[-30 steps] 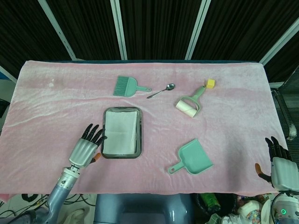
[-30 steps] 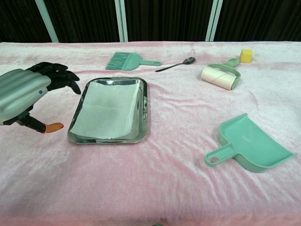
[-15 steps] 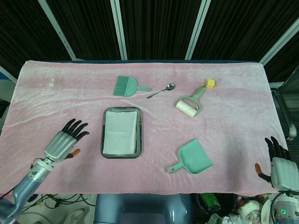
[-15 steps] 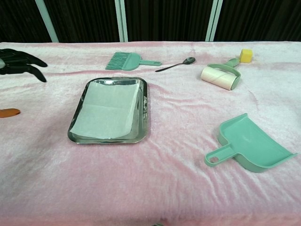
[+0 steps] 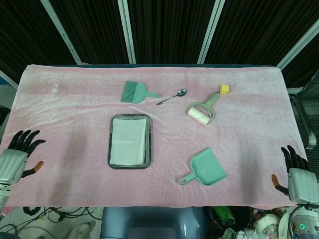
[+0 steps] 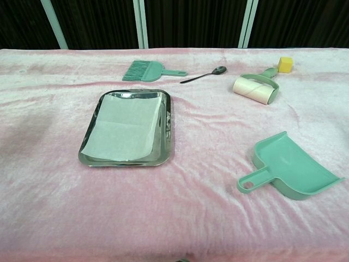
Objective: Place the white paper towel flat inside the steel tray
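Observation:
The white paper towel (image 5: 128, 141) (image 6: 125, 126) lies flat inside the steel tray (image 5: 111, 149) (image 6: 167, 128) on the pink cloth. My left hand (image 5: 15, 156) hangs at the far left edge of the table, well away from the tray, fingers apart and holding nothing. My right hand (image 5: 297, 176) sits off the front right corner, also open and empty. Neither hand shows in the chest view.
A green brush (image 5: 133, 92), a spoon (image 5: 172, 96), a lint roller (image 5: 202, 111) and a yellow cube (image 5: 225, 89) lie behind the tray. A green dustpan (image 5: 206, 168) (image 6: 287, 167) sits to its right. Pink cloth covers the whole table.
My left hand has drawn back from beside the tray to the table's far left edge and left the chest view. The towel stays in the tray. The right hand is still.

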